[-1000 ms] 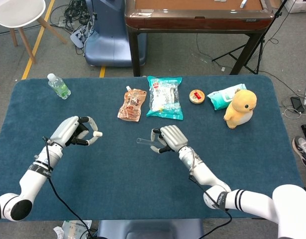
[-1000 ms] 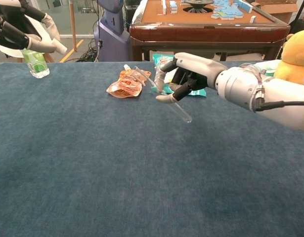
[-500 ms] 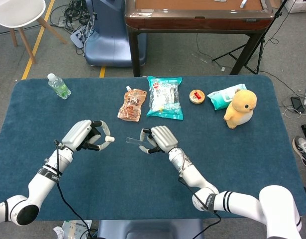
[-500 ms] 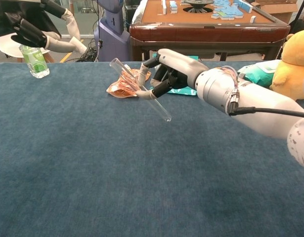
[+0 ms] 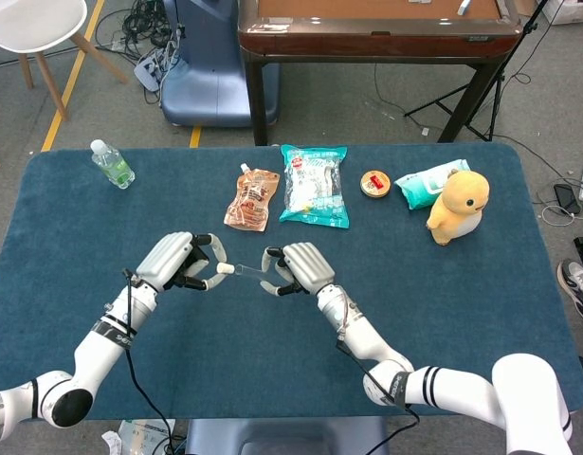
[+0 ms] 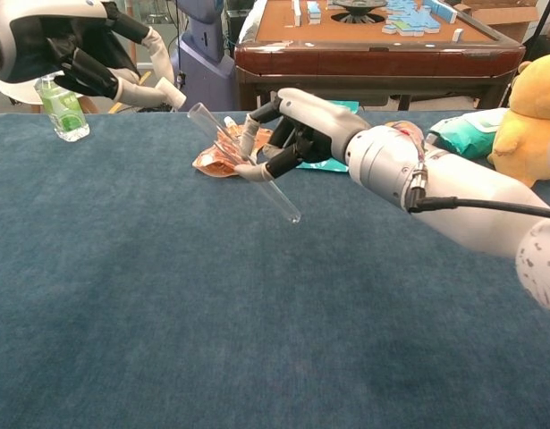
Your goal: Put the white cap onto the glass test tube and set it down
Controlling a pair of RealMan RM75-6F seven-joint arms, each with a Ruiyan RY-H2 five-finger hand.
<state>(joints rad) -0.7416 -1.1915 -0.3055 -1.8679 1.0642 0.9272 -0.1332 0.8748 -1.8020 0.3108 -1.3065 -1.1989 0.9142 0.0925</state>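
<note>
My right hand (image 5: 296, 267) (image 6: 297, 134) holds the glass test tube (image 6: 241, 161) (image 5: 250, 269) above the table, tilted, with its open mouth pointing up and left toward my left hand. My left hand (image 5: 182, 262) (image 6: 73, 52) pinches the small white cap (image 5: 225, 269) (image 6: 173, 95) at its fingertips. The cap sits right at the tube's mouth, and whether they touch I cannot tell. Both hands hover over the middle of the blue table (image 5: 272, 351).
Along the far side lie an orange pouch (image 5: 252, 199), a teal snack bag (image 5: 313, 185), a small red tin (image 5: 374, 183), a wipes pack (image 5: 424, 182) and a yellow plush duck (image 5: 458, 206). A green bottle (image 5: 111, 163) stands at the far left corner.
Both hands have drawn together over the table's middle. The left hand brought the cap rightward and the right hand carried the tube leftward until cap and tube mouth are close.
</note>
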